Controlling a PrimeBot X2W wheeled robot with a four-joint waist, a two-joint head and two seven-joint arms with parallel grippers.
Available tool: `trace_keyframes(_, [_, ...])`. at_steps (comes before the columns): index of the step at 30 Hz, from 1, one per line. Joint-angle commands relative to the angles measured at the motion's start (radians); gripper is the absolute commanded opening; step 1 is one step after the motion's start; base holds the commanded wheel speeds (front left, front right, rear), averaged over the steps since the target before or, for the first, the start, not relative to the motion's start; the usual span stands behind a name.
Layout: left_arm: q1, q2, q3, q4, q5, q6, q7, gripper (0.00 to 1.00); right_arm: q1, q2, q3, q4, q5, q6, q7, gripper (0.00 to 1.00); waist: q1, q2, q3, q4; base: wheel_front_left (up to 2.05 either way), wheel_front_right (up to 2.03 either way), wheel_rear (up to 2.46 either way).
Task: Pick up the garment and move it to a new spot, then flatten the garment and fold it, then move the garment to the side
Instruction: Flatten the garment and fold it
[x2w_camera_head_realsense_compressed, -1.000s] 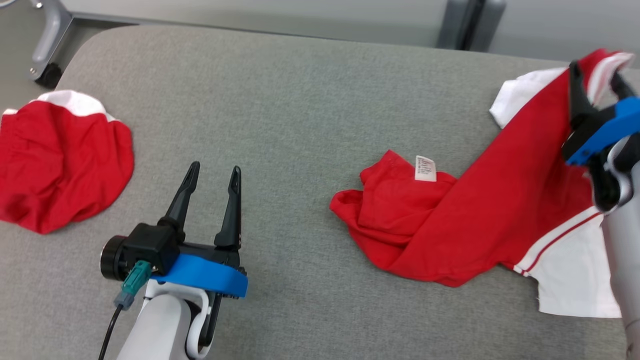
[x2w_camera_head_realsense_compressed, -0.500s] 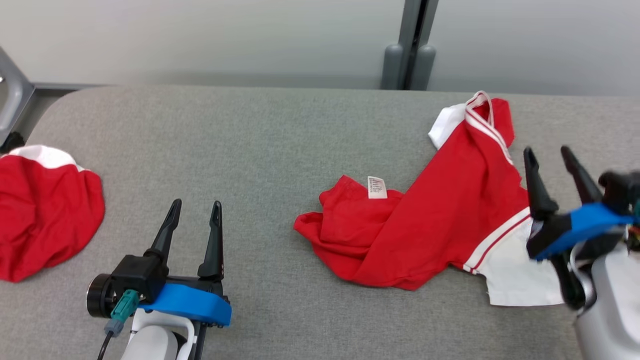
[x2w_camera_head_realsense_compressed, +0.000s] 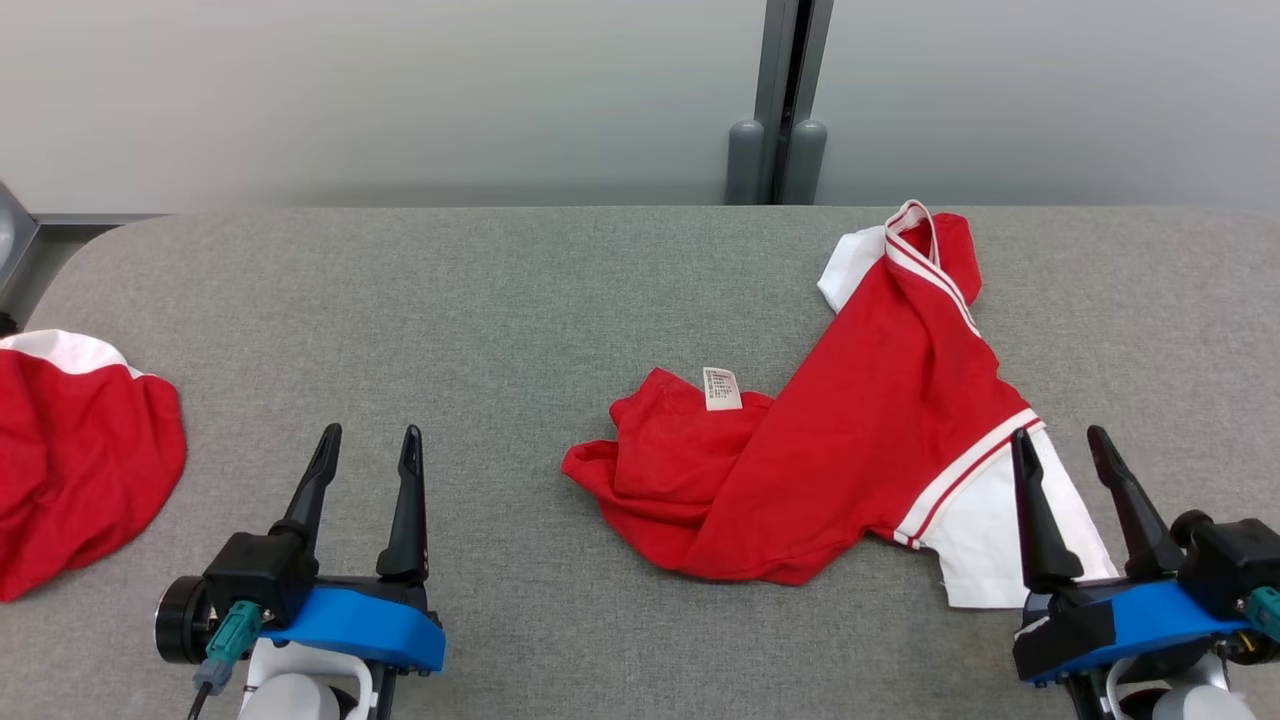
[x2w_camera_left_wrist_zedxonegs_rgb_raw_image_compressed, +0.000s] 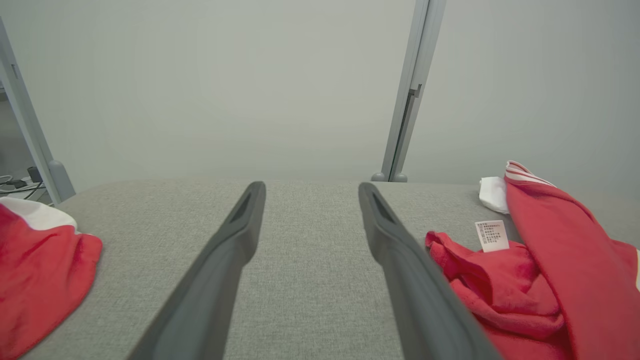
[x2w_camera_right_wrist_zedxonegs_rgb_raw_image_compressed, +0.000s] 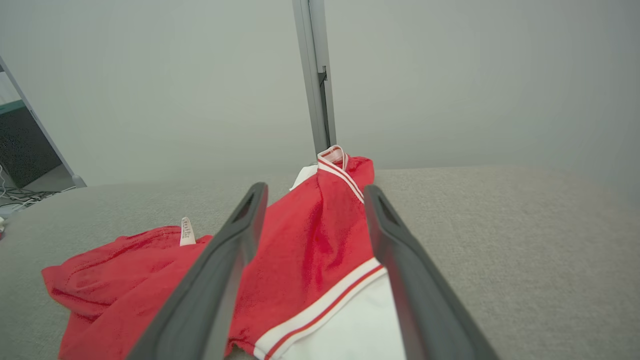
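The garment (x2w_camera_head_realsense_compressed: 870, 430), red with white parts and striped trim, lies crumpled on the right half of the grey table (x2w_camera_head_realsense_compressed: 500, 300). Its striped end reaches up near the far edge. A white sleeve (x2w_camera_head_realsense_compressed: 1000, 540) spreads toward the near right, and a bunched red part with a small label (x2w_camera_head_realsense_compressed: 722, 388) points to the middle.

The right gripper (x2w_camera_head_realsense_compressed: 1056, 434) hangs at the near right, jaws wide and holding nothing. From the head view one finger sits over the sleeve; I cannot tell whether it touches the cloth. The left gripper (x2w_camera_head_realsense_compressed: 370, 432) is at the near left, jaws wide as well, empty, over bare table.

Between it and the garment a broad bare stretch runs back to the far edge. A second red and white cloth (x2w_camera_head_realsense_compressed: 80, 460) lies at the left edge, well apart from the left gripper. The table's far left corner is rounded. Behind the far edge stands a pale wall (x2w_camera_head_realsense_compressed: 400, 100) with an upright post (x2w_camera_head_realsense_compressed: 780, 100). Right of the garment there is more bare table.
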Motion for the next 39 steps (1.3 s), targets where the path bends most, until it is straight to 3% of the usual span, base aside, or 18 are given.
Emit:
trace_keyframes(1, [0.012, 0.005, 0.002, 0.001, -0.002, 0.005, -0.003, 1.0, 0.023, 0.007, 0.004, -0.019, -0.005, 0.0, 0.013, 1.0, 0.0001, 0.0, -0.004, -0.005, 0.0, 0.0, 0.0])
trace_keyframes(12, [-0.044, -0.012, -0.078, 0.04, 0.021, -0.033, 0.042, 1.0, 0.069, 0.02, 0.005, -0.079, -0.014, 0.0, 0.061, 1.0, 0.0001, 0.0, -0.005, -0.04, 0.0, 0.0, 0.0])
trace_keyframes(19, [-0.127, -0.055, -0.198, 0.098, -0.018, -0.081, 0.206, 1.0, 0.055, 0.02, 0.029, -0.082, 0.009, 0.0, 0.07, 1.0, 0.0001, 0.0, 0.005, -0.077, 0.0, 0.0, 0.0])
trace_keyframes(25, [-0.183, -0.062, -0.247, 0.142, -0.072, -0.09, 0.374, 1.0, 0.053, 0.02, 0.043, -0.075, 0.026, 0.0, 0.068, 1.0, 0.0001, 0.0, 0.018, -0.098, 0.0, 0.0, 0.0])
trace_keyframes(31, [-0.245, -0.072, -0.229, 0.165, -0.103, -0.019, 0.559, 1.0, 0.038, 0.02, 0.061, -0.065, 0.037, 0.0, 0.061, 1.0, 0.0001, 0.0, 0.031, -0.109, 0.0, 0.0, 0.0])
trace_keyframes(39, [-0.282, -0.072, -0.23, 0.167, -0.143, 0.007, 0.71, 1.0, 0.02, 0.02, 0.072, -0.051, 0.041, 0.0, 0.054, 1.0, 0.0001, 0.0, 0.05, -0.121, 0.0, 0.0, 0.0])
